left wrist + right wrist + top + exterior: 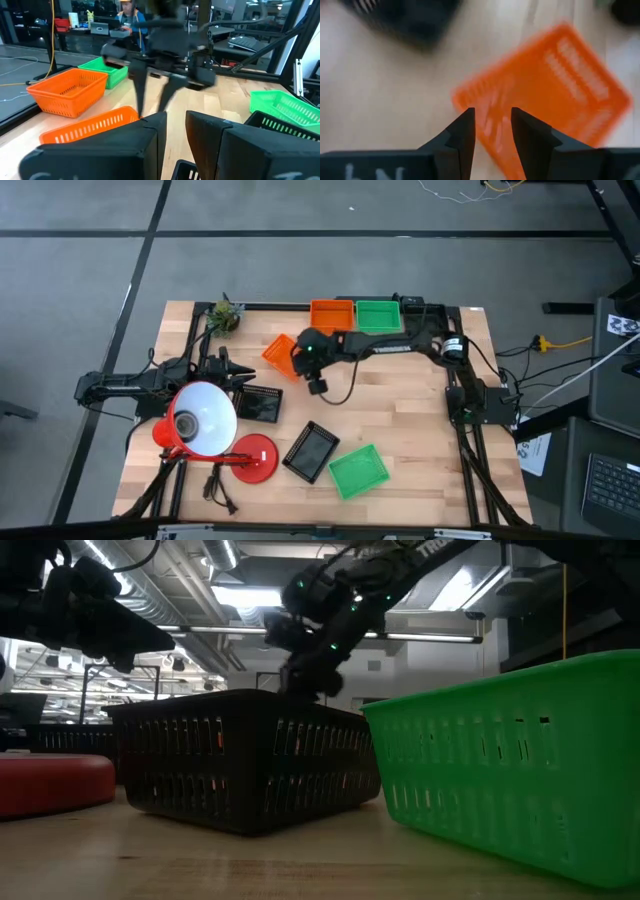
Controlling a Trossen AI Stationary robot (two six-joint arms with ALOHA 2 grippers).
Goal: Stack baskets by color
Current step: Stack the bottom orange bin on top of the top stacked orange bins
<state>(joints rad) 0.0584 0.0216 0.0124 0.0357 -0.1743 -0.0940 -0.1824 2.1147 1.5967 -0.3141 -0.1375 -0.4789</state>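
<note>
An orange basket (279,350) lies askew on the table left of centre. My right gripper (308,376) hangs open just over that basket's near corner (485,107), fingers slanting down; it touches nothing that I can see. Another orange basket (332,314) and a green basket (378,314) sit side by side at the far edge. Two black baskets (262,405) (312,451) and a second green basket (358,470) rest flat nearer the front. My left gripper (238,374) waits open at the table's left, level, with nothing between its fingers (156,137).
A red desk lamp (250,458) with a white shade (204,418) stands at the front left, over my left arm. A small plant (226,316) sits at the far left corner. Bare wood lies to the right of the front baskets.
</note>
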